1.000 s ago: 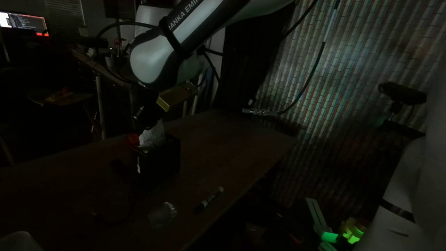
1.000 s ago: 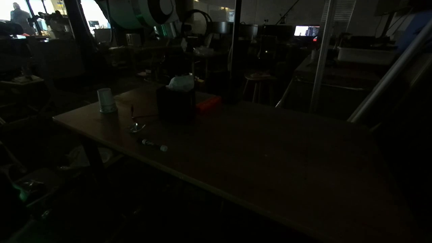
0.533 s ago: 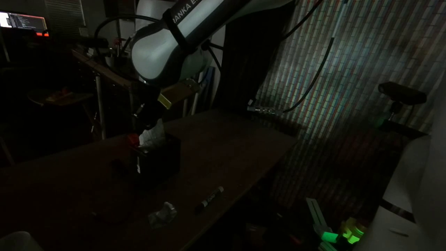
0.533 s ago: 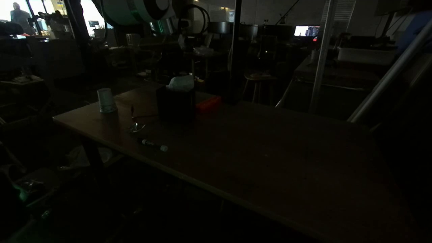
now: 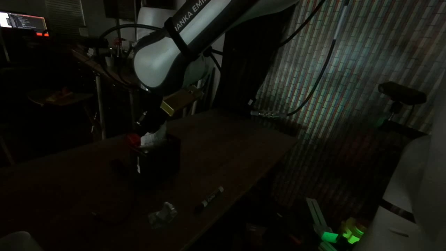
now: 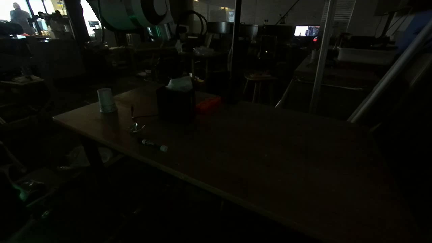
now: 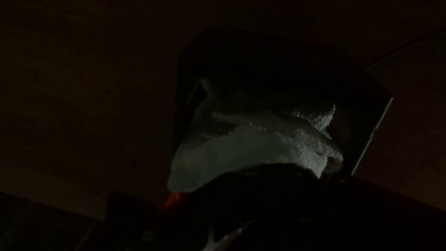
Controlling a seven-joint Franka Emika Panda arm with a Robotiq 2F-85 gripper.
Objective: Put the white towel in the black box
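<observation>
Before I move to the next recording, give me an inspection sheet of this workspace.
Surface: brown table, dimly lit.
Job's things: white towel bunched in the opening of the black box, part rising above its rim.
Clutter: marker, crumpled shiny wrapper, pale cup, red object beside the box.
Tool: shut, at the towel; too dark to tell whether it grips.
Cables: thin dark cord on the table; black cable hanging before the striped wall.
Surroundings: lit monitor and person far back.
</observation>
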